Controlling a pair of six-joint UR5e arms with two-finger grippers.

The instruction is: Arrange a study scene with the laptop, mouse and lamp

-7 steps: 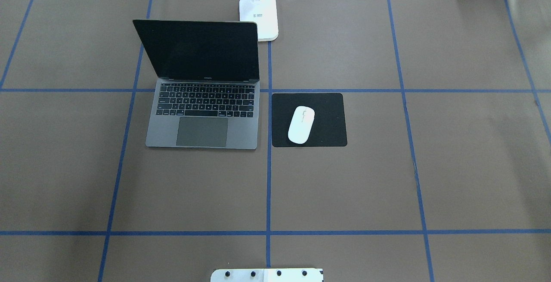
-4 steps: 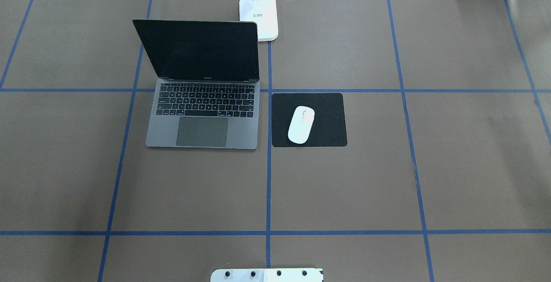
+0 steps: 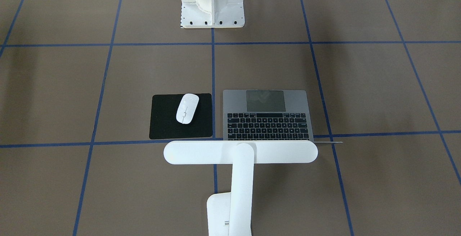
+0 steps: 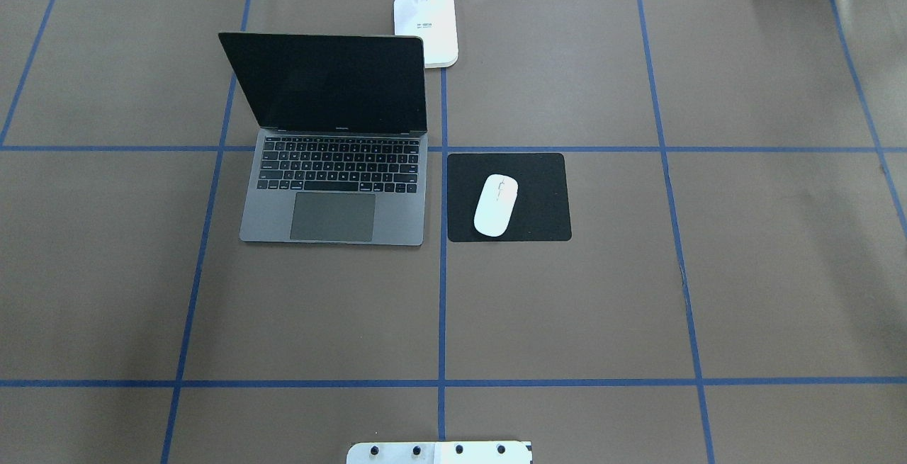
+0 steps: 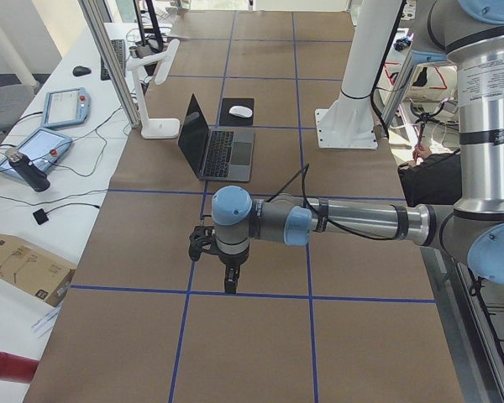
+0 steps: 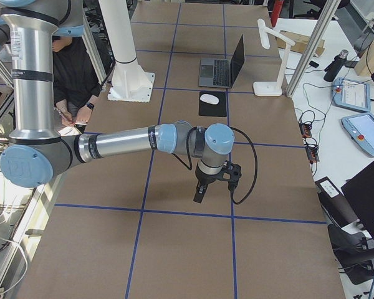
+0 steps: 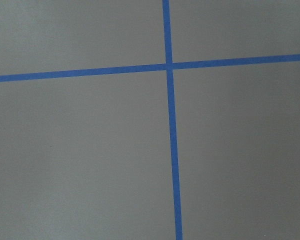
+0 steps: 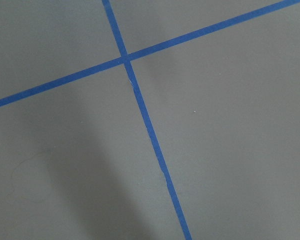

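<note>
The open grey laptop (image 4: 333, 195) stands left of centre, its dark screen up; it also shows in the front view (image 3: 265, 117). The white mouse (image 4: 495, 205) lies on the black square pad (image 4: 545, 195) just right of the laptop. The white lamp (image 4: 426, 28) stands behind the laptop's right corner, and its bar head (image 3: 240, 152) hangs over the laptop's hinge. My left gripper (image 5: 229, 281) shows only in the exterior left view, high over bare table and far from the laptop. My right gripper (image 6: 199, 194) shows only in the exterior right view, likewise over bare table. I cannot tell whether either is open or shut.
The white ribbed pedestal (image 3: 212, 1) stands at the robot's side of the table. Brown paper with blue tape lines (image 4: 441, 308) covers the table. Both wrist views show only paper and tape. Tablets and cables (image 5: 50, 126) lie on the side bench beyond the lamp.
</note>
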